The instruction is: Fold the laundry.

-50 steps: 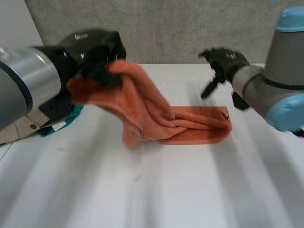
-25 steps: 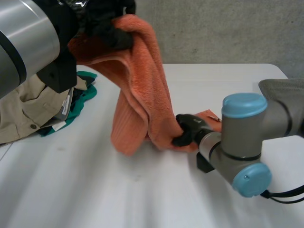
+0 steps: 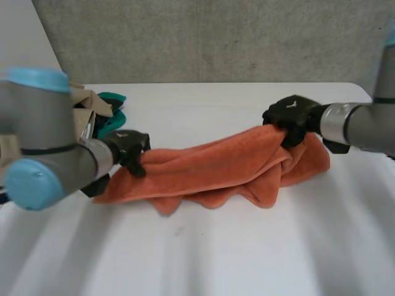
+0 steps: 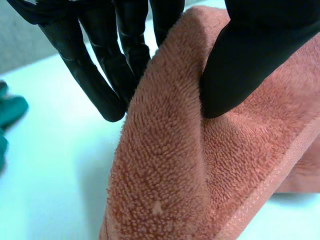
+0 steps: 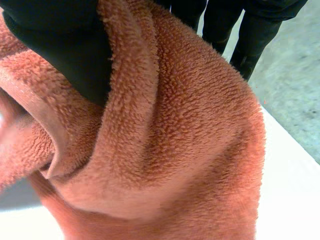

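Observation:
An orange towel (image 3: 210, 169) hangs stretched between my two hands just above the white table (image 3: 203, 259), sagging in loose folds. My left hand (image 3: 128, 148) pinches its left end; in the left wrist view the thumb (image 4: 250, 55) presses the towel (image 4: 200, 165) against the fingers (image 4: 95, 75). My right hand (image 3: 290, 116) grips the towel's right end, held a little higher. Seen from the right wrist, the thumb (image 5: 60, 45) clamps a fold of the towel (image 5: 170, 150) with the fingers (image 5: 250, 40) behind it.
A pile of other laundry lies at the table's left: a beige garment (image 3: 86, 102) and a teal one (image 3: 112, 120), close behind my left arm. A grey wall (image 3: 210, 37) stands behind the table's far edge.
My left hand came down from high at the left to just above the table. My right hand took hold of the towel's other end and drew it to the right, stretching the towel out.

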Action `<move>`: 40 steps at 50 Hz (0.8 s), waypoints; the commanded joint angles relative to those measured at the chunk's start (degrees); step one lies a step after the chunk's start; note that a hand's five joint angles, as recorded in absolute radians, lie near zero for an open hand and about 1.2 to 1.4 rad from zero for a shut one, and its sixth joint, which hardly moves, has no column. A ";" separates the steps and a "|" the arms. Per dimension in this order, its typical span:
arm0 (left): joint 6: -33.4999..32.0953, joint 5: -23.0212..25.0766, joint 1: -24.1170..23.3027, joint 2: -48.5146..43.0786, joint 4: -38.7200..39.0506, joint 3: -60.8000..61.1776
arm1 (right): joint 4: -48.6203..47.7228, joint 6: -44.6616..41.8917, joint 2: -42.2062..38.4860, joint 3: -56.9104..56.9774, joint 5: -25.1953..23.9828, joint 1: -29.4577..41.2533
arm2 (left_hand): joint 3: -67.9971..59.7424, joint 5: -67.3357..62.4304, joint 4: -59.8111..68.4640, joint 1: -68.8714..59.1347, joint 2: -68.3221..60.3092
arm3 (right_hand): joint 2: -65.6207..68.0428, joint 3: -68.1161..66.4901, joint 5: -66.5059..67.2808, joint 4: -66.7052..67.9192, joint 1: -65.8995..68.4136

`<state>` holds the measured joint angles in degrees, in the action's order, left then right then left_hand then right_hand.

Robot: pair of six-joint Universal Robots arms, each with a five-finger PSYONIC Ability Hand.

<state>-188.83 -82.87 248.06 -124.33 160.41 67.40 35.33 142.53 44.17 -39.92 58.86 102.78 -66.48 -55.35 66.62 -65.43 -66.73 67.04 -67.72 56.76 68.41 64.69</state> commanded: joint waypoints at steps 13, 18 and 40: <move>1.71 -1.16 0.32 -1.54 0.52 -6.85 | -20.03 8.45 -0.24 -4.45 12.58 3.83 | 56.48 55.35 -56.62 55.43 56.73 | -57.04 57.72 -56.76 -58.41 -54.69; -1.18 -0.98 3.83 7.85 3.50 2.80 | -21.44 18.39 9.16 -13.85 17.51 2.51 | 56.48 55.35 -56.62 55.43 56.73 | -57.04 57.72 -56.76 -58.41 -54.69; -13.32 7.37 13.42 1.29 4.13 9.77 | -21.78 22.97 13.22 -33.64 14.44 -0.83 | 44.17 43.04 -44.31 43.11 44.41 | -34.14 34.82 -33.86 -35.52 -31.80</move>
<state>-202.12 -76.46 261.87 -117.01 165.47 81.48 21.13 163.71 60.78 -71.99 74.53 101.33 -17.67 -7.91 18.11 -17.99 -17.67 33.12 -33.12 23.36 33.01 33.11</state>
